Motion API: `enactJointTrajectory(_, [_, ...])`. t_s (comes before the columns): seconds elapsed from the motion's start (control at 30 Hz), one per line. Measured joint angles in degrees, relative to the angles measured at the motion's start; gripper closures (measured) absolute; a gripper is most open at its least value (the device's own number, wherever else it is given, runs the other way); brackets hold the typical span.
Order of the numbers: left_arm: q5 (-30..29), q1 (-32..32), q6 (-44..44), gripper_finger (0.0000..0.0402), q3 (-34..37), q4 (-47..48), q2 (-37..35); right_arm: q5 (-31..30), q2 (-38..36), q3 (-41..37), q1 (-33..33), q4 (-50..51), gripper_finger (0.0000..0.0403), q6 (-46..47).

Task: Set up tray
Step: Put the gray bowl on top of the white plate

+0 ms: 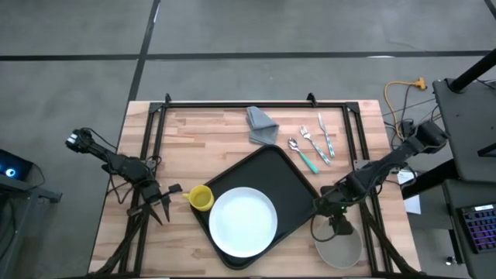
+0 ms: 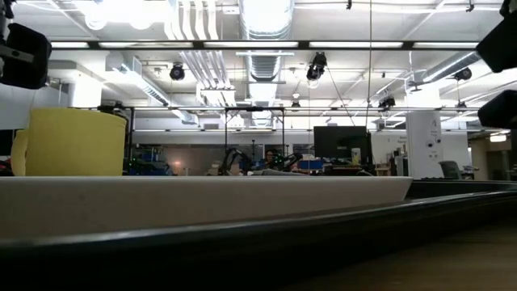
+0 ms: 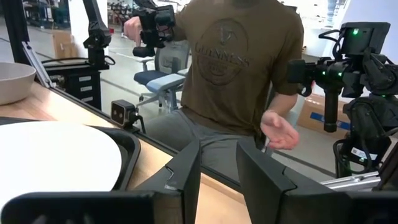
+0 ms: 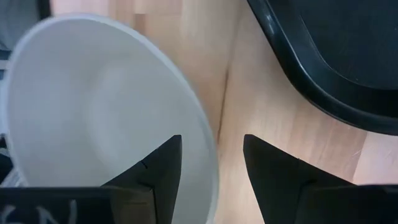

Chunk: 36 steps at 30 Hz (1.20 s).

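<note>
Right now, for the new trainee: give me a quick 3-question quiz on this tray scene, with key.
1. True or false: the white plate lies on the tray.
2. What is the right gripper poised over? A) bowl B) napkin C) fork
3. Which item sits at the tray's left edge, near the left gripper?

Key:
1. True.
2. A, the pale bowl, off the tray's right side; the fingers straddle its rim, open.
3. The yellow cup.

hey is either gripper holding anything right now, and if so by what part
Nothing is held. The right gripper is open, its fingers straddling the rim of the grey bowl beside the tray. The left gripper is open and empty near the yellow cup.
</note>
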<state>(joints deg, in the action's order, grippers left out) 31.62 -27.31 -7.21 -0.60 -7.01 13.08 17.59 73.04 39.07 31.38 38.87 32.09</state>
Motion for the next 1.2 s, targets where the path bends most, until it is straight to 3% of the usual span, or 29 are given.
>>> enactJointTrajectory(0.2, [0.2,0.0,0.0,0.0313,0.0,0.6,0.5,-0.8,2.1,0.0,0.0,0.0,0.0276,-0.5])
enactJointTrajectory(0.5, [0.2,0.0,0.0,0.0313,0.0,0.9,0.5,2.8,1.7,0.0,0.0,0.2,0.0388,-0.5])
enactJointTrajectory(0.87, [0.2,0.0,0.0,0.0313,0.0,0.9,0.5,7.3,1.3,0.9,0.0,1.4,0.0393,4.5])
enactJointTrajectory(1.2, [0.2,0.0,0.0,0.0313,0.0,0.9,0.5,6.7,5.6,14.3,-3.4,14.6,0.0394,3.6])
